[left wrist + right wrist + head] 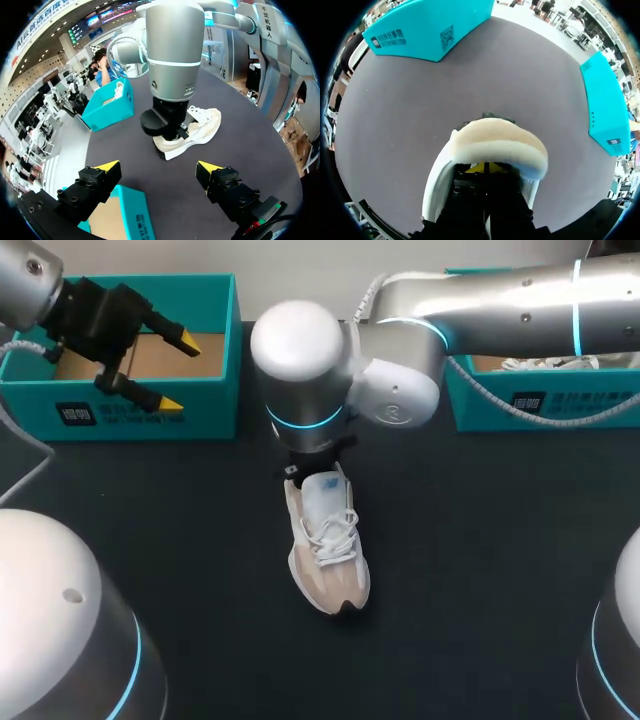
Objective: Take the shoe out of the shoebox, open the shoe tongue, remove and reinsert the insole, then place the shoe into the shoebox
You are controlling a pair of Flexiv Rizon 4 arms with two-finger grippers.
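Note:
A beige and white shoe (pixel 327 550) with white laces lies on the dark table near the middle, its toe toward the front edge. My right arm (pixel 300 370) reaches in from the right and stands straight over the heel. In the right wrist view my right gripper (pixel 485 168) is down inside the shoe's opening, behind the padded heel collar (pixel 495 145). Its yellow tips are pressed together, and whether anything lies between them is hidden. My left gripper (pixel 175 370) hangs open and empty over the left teal shoebox (pixel 205 415). The left wrist view has the shoe (pixel 200 132) ahead of the left gripper (pixel 157 167).
A second teal shoebox (pixel 540 405) stands at the back right with another white shoe (pixel 550 365) inside. The left shoebox shows only its brown cardboard floor (pixel 150 355). Dark tabletop (pixel 480 570) lies to both sides of the shoe and in front of it.

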